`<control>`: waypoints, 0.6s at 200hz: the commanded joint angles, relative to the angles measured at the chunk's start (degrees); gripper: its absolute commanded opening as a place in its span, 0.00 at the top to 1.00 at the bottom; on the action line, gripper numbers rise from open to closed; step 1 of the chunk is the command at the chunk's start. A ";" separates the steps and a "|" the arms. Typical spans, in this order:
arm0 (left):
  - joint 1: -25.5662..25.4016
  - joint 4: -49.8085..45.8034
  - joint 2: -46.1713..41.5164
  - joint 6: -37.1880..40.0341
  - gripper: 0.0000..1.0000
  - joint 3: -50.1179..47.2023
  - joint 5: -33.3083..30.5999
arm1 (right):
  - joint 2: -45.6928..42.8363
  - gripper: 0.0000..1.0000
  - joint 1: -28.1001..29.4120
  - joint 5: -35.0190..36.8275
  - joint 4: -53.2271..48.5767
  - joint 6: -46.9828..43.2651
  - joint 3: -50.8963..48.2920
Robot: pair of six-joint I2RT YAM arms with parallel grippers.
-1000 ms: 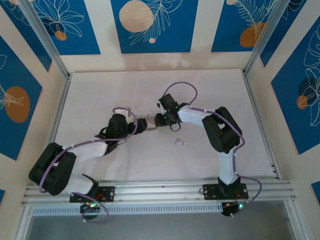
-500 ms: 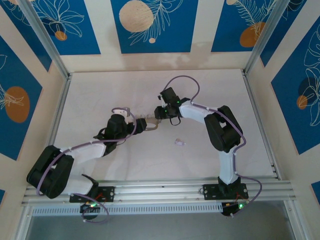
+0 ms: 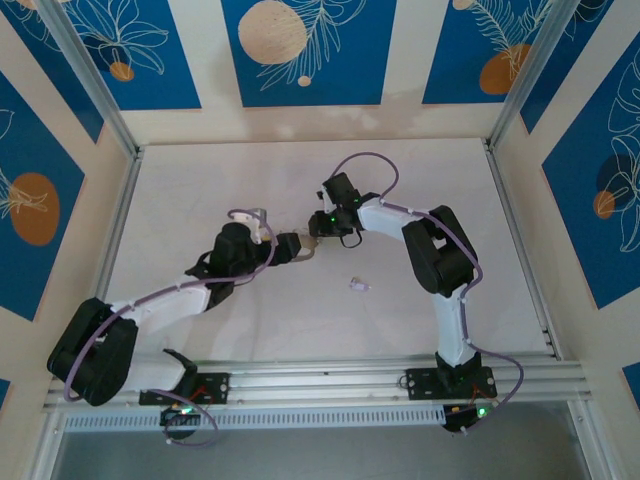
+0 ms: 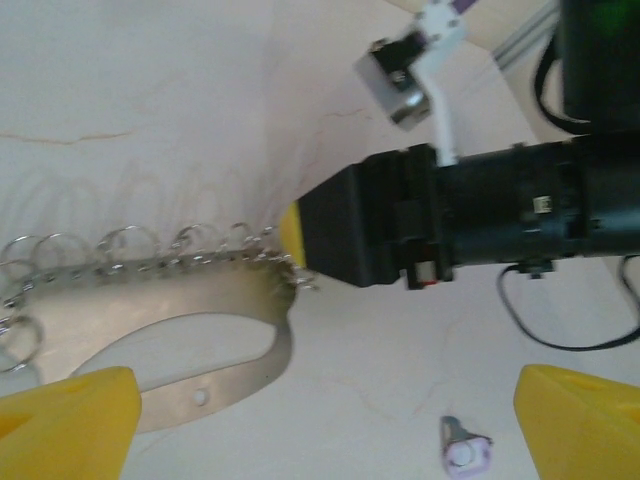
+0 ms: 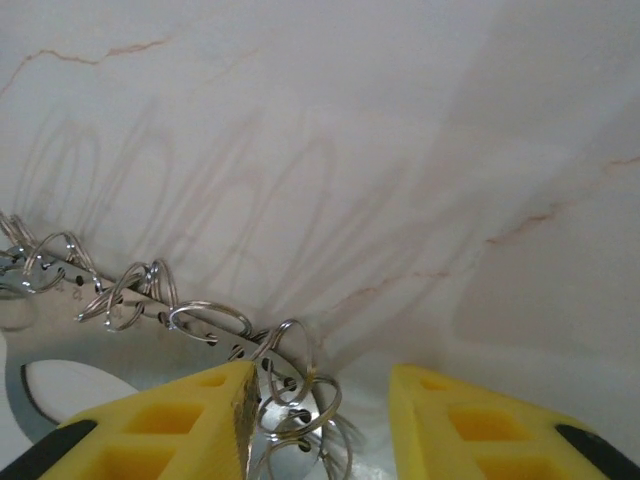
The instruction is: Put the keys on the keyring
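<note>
The keyring (image 4: 160, 300) is a grey oval metal plate with small wire rings along its far edge. It lies mid-table between the two grippers (image 3: 305, 243). My left gripper (image 4: 325, 385) is open wide, and its left finger (image 4: 60, 425) covers the keyring's near end. My right gripper (image 5: 320, 375) is open around the keyring's other end (image 5: 290, 390). Its left finger (image 5: 170, 420) touches the plate; a gap shows at its right finger (image 5: 480, 420). One lilac-tinted key (image 4: 465, 457) lies loose on the table (image 3: 358, 285), nearer than the right gripper (image 3: 314, 238).
The right arm's black wrist (image 4: 470, 215) and a looping cable (image 4: 560, 330) cross the left wrist view, just beyond the key. Aluminium rails (image 3: 300, 375) edge the table's near side, and patterned walls close in the other three sides.
The left arm has reached a little farther right towards the keyring. The right arm's wrist has shifted slightly back. The loose key has not moved.
</note>
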 commanded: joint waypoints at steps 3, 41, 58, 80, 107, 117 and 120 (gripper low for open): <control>-1.23 -1.08 -1.33 1.41 0.04 2.74 3.10 | -0.25 0.62 0.02 -2.41 -0.25 0.99 -0.43; -2.41 -1.42 -1.71 1.44 0.03 3.55 3.44 | -2.61 0.69 0.02 -2.77 1.12 1.78 -4.21; -2.76 -1.46 -1.88 1.44 0.03 3.46 3.34 | -3.92 0.72 0.07 -2.94 1.65 2.30 -6.20; -2.94 -1.46 -2.00 1.41 0.03 3.18 3.15 | -5.71 0.73 0.29 -2.88 2.44 2.83 -8.69; -3.13 -1.46 -2.15 1.53 0.03 2.59 2.94 | -8.05 0.73 0.74 -2.61 2.75 3.61 -11.61; -3.14 -1.33 -2.06 1.61 0.03 2.38 2.90 | -8.89 0.73 0.97 -2.61 2.83 3.94 -12.56; -3.15 -1.29 -2.01 1.59 0.03 2.37 2.85 | -9.22 0.73 1.03 -2.62 2.92 4.11 -12.83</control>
